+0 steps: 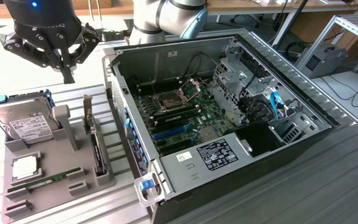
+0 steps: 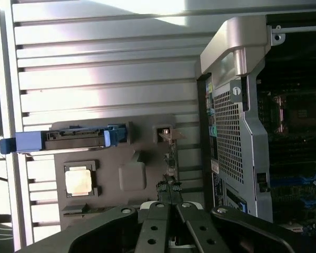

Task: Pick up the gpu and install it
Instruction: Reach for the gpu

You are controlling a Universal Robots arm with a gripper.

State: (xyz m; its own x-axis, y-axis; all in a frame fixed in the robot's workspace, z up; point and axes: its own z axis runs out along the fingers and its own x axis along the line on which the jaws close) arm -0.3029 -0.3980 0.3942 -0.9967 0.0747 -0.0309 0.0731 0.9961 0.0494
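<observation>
The gpu (image 1: 97,145) stands on its edge in a slot of the grey fixture tray (image 1: 54,161), to the exterior view's left of the open computer case (image 1: 229,116). In the wrist view the gpu (image 2: 171,158) is seen edge-on, with its silver bracket (image 2: 166,134) at the far end. My gripper (image 1: 69,76) hangs above the tray's far end, well over the card and touching nothing. Its fingers are shut and hold nothing. In the wrist view the gripper (image 2: 170,199) sits in line with the card's edge.
On the tray are a silver hard drive (image 1: 24,122) in a blue carrier, a CPU (image 1: 24,167) and a green RAM stick (image 1: 42,182). The case's motherboard (image 1: 179,116) lies exposed with blue slots (image 1: 169,134). The case wall (image 2: 231,132) rises beside the tray.
</observation>
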